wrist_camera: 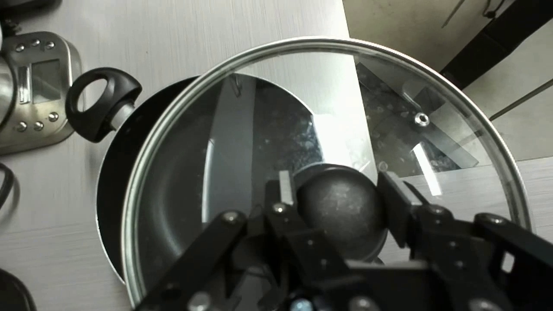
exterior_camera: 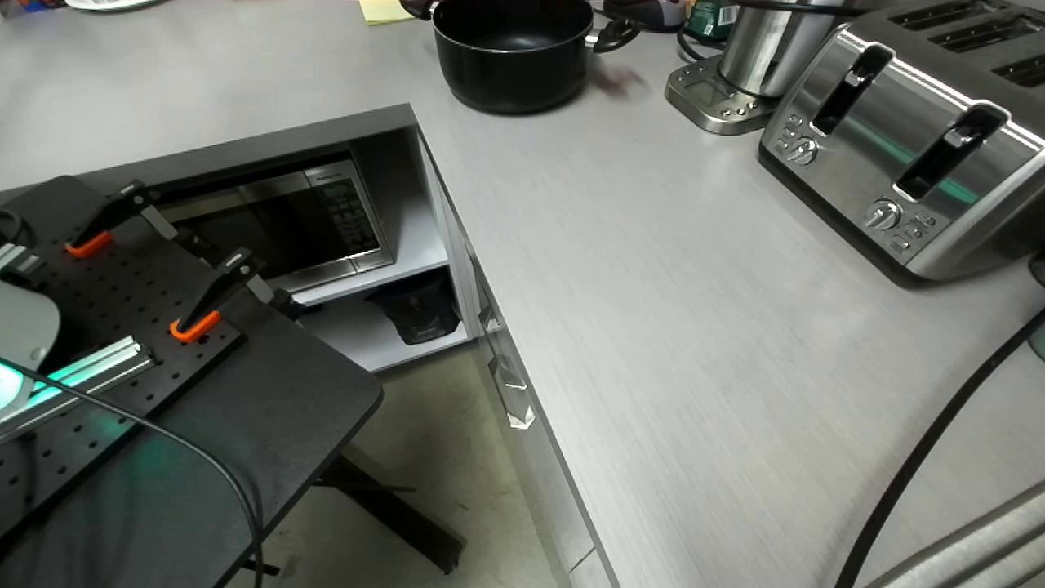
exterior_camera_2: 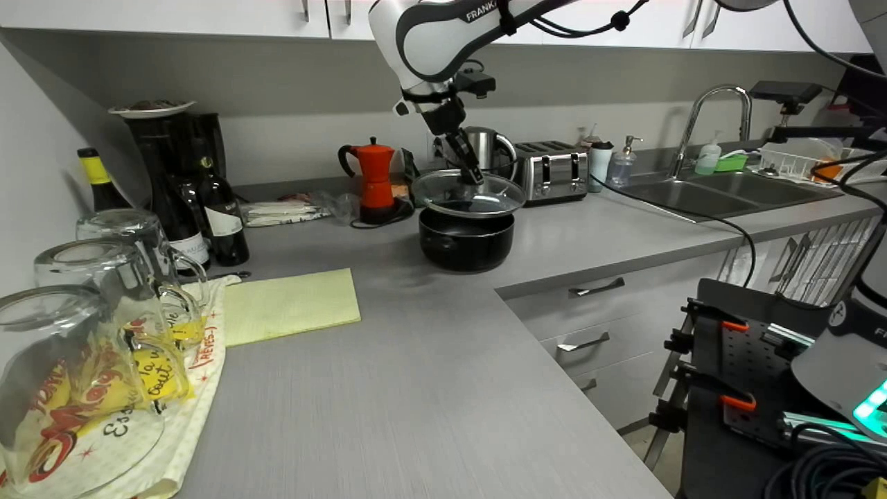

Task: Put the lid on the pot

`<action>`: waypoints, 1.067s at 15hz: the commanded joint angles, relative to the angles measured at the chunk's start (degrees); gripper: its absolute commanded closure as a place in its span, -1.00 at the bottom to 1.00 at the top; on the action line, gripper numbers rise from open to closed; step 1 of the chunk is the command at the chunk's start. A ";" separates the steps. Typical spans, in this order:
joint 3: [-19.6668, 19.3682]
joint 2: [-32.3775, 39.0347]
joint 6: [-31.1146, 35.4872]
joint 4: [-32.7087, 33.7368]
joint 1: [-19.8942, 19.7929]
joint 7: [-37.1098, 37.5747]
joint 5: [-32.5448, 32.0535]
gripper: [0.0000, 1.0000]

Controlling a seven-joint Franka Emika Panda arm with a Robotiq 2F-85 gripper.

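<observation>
The black pot stands on the grey counter. In an exterior view the glass lid hangs just above the pot, with my gripper reaching down onto its middle. From the wrist, the lid sits off-centre over the pot, leaving a crescent of the pot's left side uncovered and stretching right past the counter's edge. The round dark knob is between the fingers of my gripper, which is shut on it. Lid and gripper lie outside the exterior view that looks down on the counter.
A steel toaster and a kettle base stand near the pot. Behind it is a red moka pot. Glass mugs and a yellow cloth occupy the near left. The counter edge runs close to the pot.
</observation>
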 commanded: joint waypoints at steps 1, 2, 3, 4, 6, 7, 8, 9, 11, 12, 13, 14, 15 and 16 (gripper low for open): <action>-1.16 5.25 -5.54 9.46 -1.54 -0.50 2.80 0.50; -1.46 6.62 -6.51 11.35 -2.07 -0.45 3.40 0.50; -1.68 7.78 -7.33 12.98 -2.57 -0.38 3.90 0.50; -1.85 8.86 -8.17 14.57 -3.05 -0.40 4.35 0.50; -2.14 10.77 -9.52 17.38 -3.92 -0.27 5.18 0.50; -2.26 11.65 -10.22 18.70 -4.28 -0.27 5.58 0.50; -2.40 12.54 -10.87 20.07 -4.65 -0.19 5.92 0.50; -2.52 13.28 -11.47 21.24 -4.96 -0.12 6.21 0.50; -2.79 14.82 -12.58 23.73 -5.61 0.00 6.87 0.50; -2.87 15.60 -13.12 24.95 -5.95 0.08 7.27 0.50; -2.94 16.32 -13.48 26.17 -6.25 0.30 7.70 0.50; -3.03 17.03 -13.76 27.27 -6.49 0.46 8.00 0.50; -3.19 17.86 -13.71 28.52 -6.66 0.96 8.22 0.50; -3.25 18.58 -13.65 29.47 -6.80 1.29 8.45 0.50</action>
